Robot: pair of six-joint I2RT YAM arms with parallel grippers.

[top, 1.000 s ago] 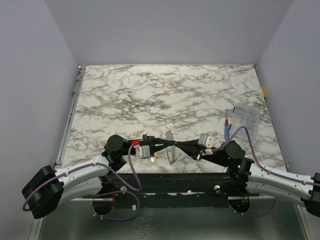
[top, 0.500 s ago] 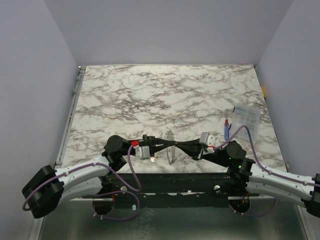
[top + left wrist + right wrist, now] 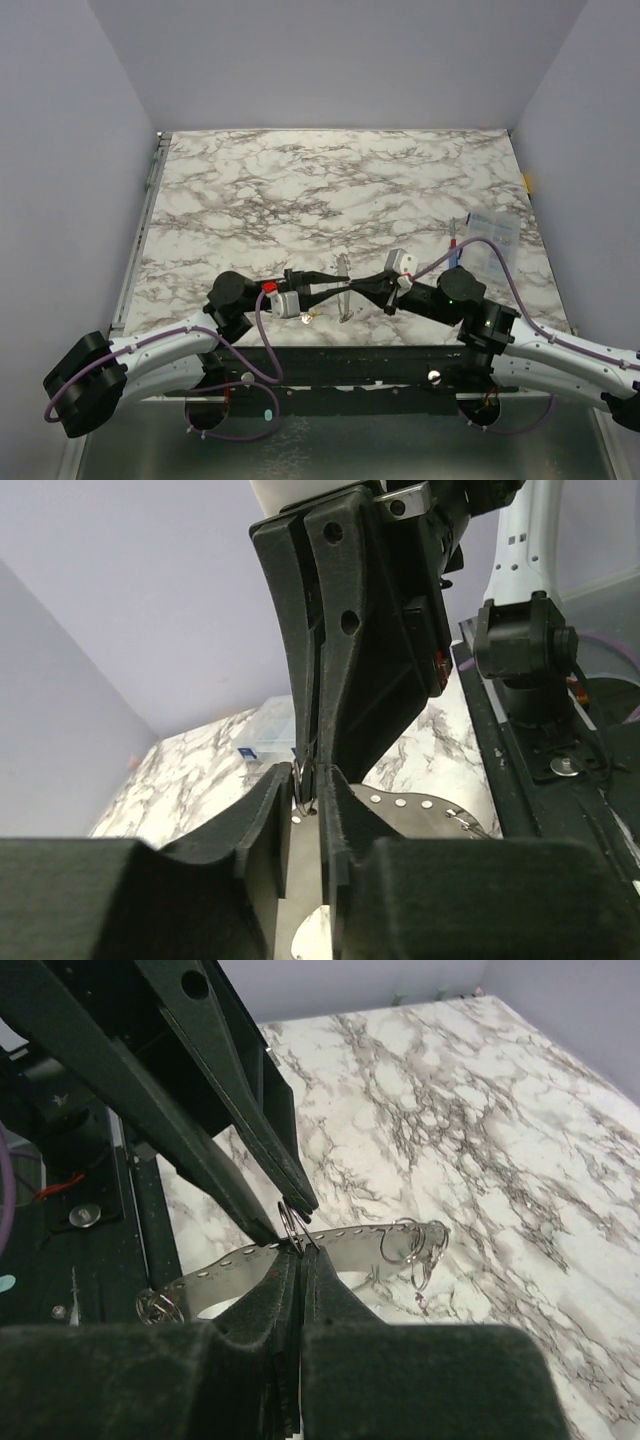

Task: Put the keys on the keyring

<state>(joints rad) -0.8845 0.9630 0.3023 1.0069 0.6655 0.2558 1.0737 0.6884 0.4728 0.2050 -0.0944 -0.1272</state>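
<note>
Jaws: right gripper (image 3: 300, 1258) clamps keyring (image 3: 292, 1222); left gripper (image 3: 305, 798) parted around it.

the left arm (image 3: 165, 345) reached in low from the left and the right arm (image 3: 545, 345) from the right, both forearms lying nearly level and turned toward each other. the left gripper (image 3: 330, 283) pointed right and the right gripper (image 3: 356, 288) pointed left, meeting tip to tip in the middle. the left fingers (image 3: 262, 820) stood a narrow slit apart; the right fingers (image 3: 335, 1295) were pressed tight together.
</note>
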